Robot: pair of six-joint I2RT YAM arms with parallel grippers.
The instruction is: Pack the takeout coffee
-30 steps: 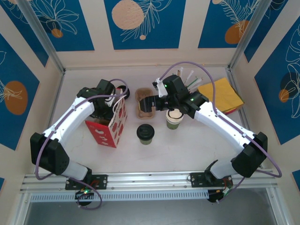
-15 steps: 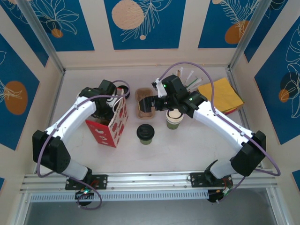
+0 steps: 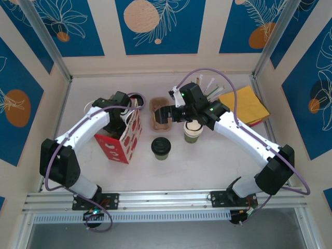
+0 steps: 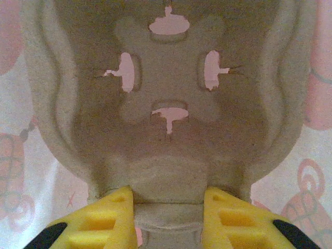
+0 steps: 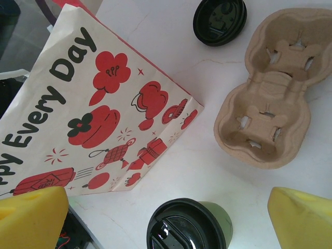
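The coffee [image 3: 161,147] stands upright on the white table [image 3: 218,155], outside the bag [image 3: 127,136]. It is a green paper cup under a round, glossy black lid, set between the bag and the lidless cup [image 3: 192,132] and just nearer the arms than the two-cup carrier [image 3: 157,111].

The bag is matte white paper printed with red flowers, lanterns and black lettering, with red sides and its mouth open. The two-cup carrier is rough tan moulded pulp, two rounded wells each with a cross of torn slots, and it lies flat. A loose black lid [image 5: 220,21] lies to the left of it, underside up.

The left arm bends with its elbow out to the left and its wrist dipped into the bag's mouth. Inside, the left gripper [image 4: 167,196] pinches the narrow edge tab of a pulp tray [image 4: 168,119] between its yellow ribbed fingers [image 4: 111,220]. The tray has the same fibrous tan surface, and pink light shows through its slots.

The right arm rises from its base to a raised elbow, then reaches far and left. Its wrist looks down over the carrier and the coffee. The right gripper [image 5: 167,199] hangs spread wide and grasps nothing — its smooth yellow fingers stand one to each side of the coffee's lid, above it.
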